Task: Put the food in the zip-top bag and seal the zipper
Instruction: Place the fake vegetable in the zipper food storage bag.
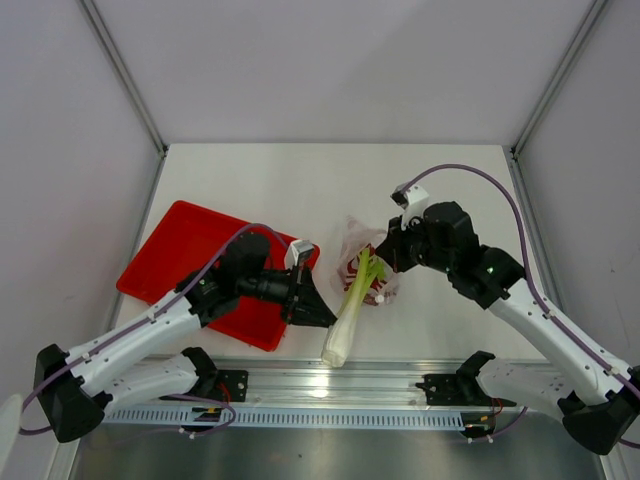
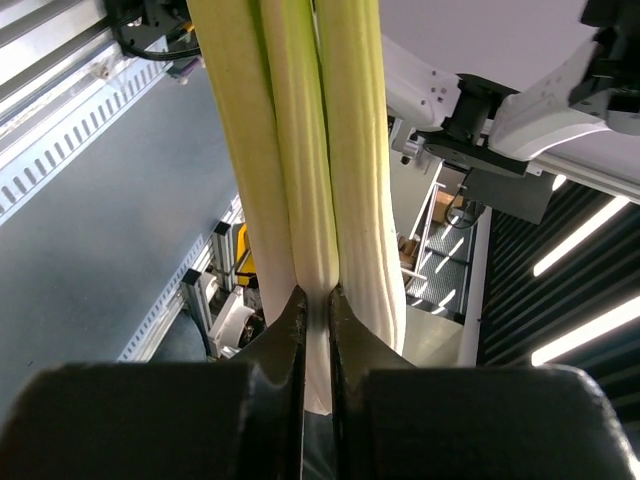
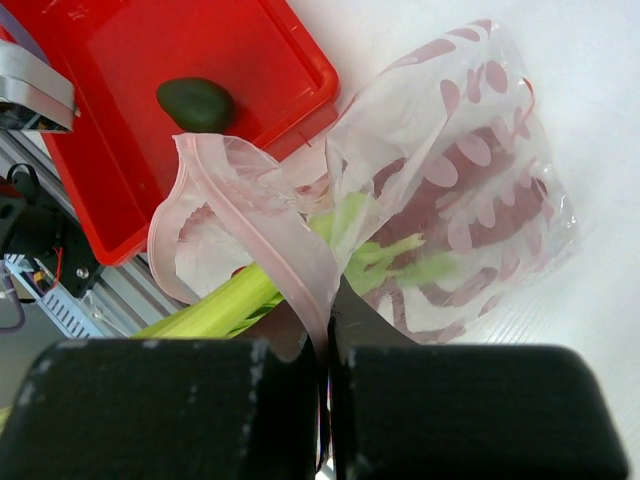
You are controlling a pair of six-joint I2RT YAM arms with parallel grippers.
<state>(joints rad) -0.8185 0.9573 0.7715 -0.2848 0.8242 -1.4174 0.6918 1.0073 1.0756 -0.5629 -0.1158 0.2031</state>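
The white-and-green celery (image 1: 350, 310) slants up from the table's near edge, its green top poking into the mouth of the clear zip-top bag (image 1: 355, 238). My left gripper (image 1: 325, 318) is shut on the celery's (image 2: 300, 150) pale lower stalk, which the fingers (image 2: 285, 330) pinch. My right gripper (image 3: 328, 300) is shut on the bag's (image 3: 480, 120) pink zipper (image 3: 260, 220) strip and holds the mouth lifted. The red lobster (image 3: 470, 200) shows through the plastic inside the bag. The dark-green fruit (image 3: 195, 103) lies on the red tray (image 3: 270, 60).
The red tray (image 1: 180, 250) sits at the left, partly under my left arm. An aluminium rail (image 1: 330, 385) runs along the table's near edge, just below the celery's white end. Grey walls close in the table's sides and back.
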